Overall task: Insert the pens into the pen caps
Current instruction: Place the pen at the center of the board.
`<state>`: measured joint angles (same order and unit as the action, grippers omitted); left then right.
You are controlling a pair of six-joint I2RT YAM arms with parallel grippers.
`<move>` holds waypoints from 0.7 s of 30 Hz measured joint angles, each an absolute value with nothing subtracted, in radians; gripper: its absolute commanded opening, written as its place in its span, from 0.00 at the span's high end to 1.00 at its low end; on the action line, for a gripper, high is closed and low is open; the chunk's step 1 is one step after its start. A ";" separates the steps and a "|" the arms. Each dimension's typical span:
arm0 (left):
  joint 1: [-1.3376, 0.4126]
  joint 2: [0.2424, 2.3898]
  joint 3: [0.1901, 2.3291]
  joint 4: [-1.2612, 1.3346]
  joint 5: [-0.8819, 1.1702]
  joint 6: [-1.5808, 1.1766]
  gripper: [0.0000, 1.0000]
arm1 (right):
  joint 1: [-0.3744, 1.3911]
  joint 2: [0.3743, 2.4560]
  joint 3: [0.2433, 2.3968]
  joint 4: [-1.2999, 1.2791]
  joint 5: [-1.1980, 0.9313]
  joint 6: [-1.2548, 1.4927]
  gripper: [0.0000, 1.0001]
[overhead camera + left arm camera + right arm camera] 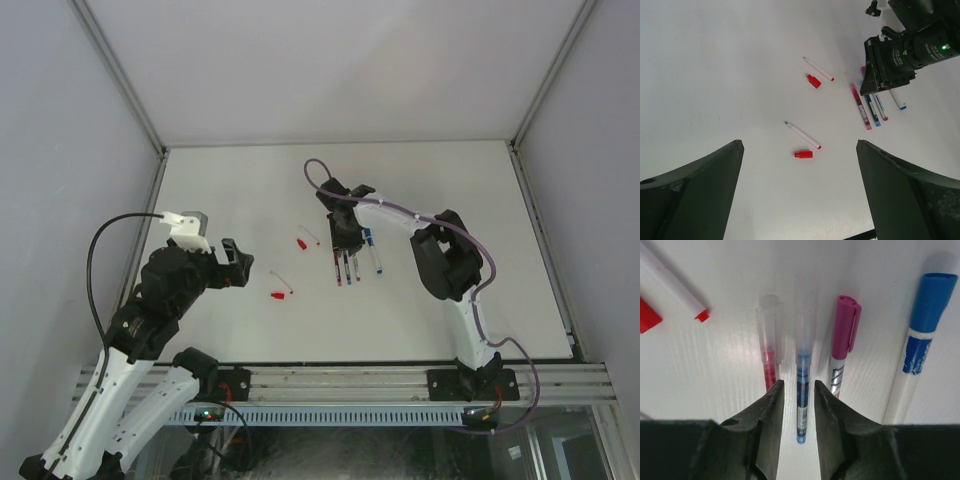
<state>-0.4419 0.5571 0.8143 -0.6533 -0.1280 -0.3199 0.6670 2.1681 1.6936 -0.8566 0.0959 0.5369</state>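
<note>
Left gripper (pixel 800 145) is closest, fingers spread wide, nothing in it, hanging over the table (pixel 480 200). Just past its tips the near cap (pixel 803 154), red, lies loose on its side. The near pen (pixel 802 135), a white barrel with a red end and a bare tip, is right beside the cap, not touching. Farther out it's the same pairing: far cap (pixel 814 81), red, next to far pen (pixel 818 69), also uncapped and apart. Beyond those, four capped pens lie side by side: red-ink pen (pixel 769 340) and blue-ink pen (pixel 803 365) with clear caps, then magenta pen (pixel 842 340) and blue-capped pen (pixel 920 335). Right gripper (pixel 797 387) is down over the row, jaws slightly parted and straddling the blue-ink pen's barrel. A gap shows at one side, so it's not gripped. The red-ink and magenta pens sit just outside the fingers.
</note>
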 measured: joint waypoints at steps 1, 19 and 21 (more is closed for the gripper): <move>-0.442 0.557 0.814 -0.653 -0.128 -0.320 0.00 | 0.667 2.159 1.693 -0.857 0.096 0.537 0.70; -0.442 0.556 0.814 -0.653 -0.155 -0.320 0.00 | 0.683 1.691 1.522 -0.796 0.016 0.470 0.63; -0.442 0.556 0.814 -0.653 -0.155 -0.320 0.00 | 0.691 1.624 1.480 -0.777 0.018 0.459 0.62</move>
<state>-0.4419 0.5556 0.8143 -0.6533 -0.1555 -0.3202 0.6910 1.6238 1.4799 -0.7773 0.0177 0.4587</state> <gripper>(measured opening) 0.998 0.362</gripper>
